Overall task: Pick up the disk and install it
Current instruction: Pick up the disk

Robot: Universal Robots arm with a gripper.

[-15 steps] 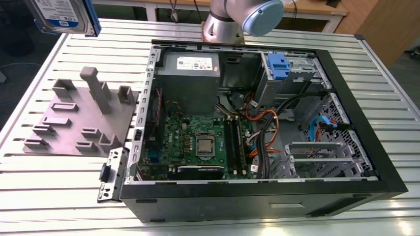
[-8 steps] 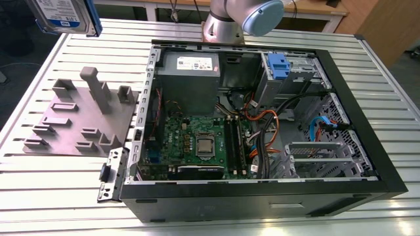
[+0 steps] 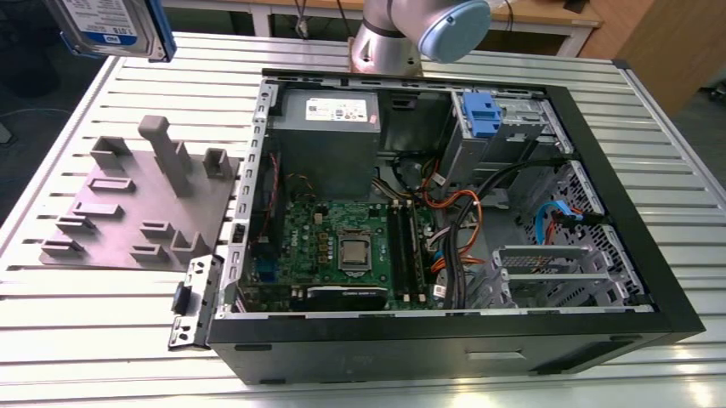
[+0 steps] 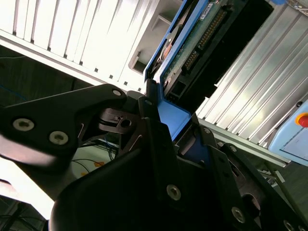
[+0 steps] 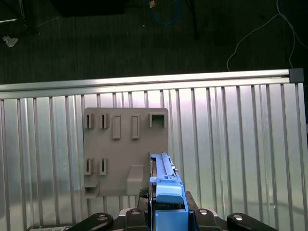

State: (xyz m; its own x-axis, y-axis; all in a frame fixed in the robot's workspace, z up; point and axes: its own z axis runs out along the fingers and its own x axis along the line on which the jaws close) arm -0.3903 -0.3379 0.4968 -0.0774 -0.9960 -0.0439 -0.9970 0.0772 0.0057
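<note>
The disk [image 3: 109,25], a silver drive with a white-and-blue label and blue rails, hangs high above the table's far corner at the exterior view's left. In the second wrist view my gripper [image 4: 175,121] is shut on the disk [image 4: 199,36], its black fingers [image 4: 150,120] clamping the blue rail, and the disk's circuit-board side shows. In the first wrist view the disk [image 5: 166,185] is seen edge-on in the gripper [image 5: 166,219], held over the grey fixture plate [image 5: 125,149].
An open computer case [image 3: 669,280] lies on the slatted aluminium table [image 3: 68,323]. Inside it are a motherboard [image 3: 340,246], a grey power-supply box [image 3: 329,119], cables and a drive cage with a blue latch [image 3: 482,115]. The grey fixture plate [image 3: 136,208] has upright posts. The arm's base [image 3: 392,42] stands behind the case.
</note>
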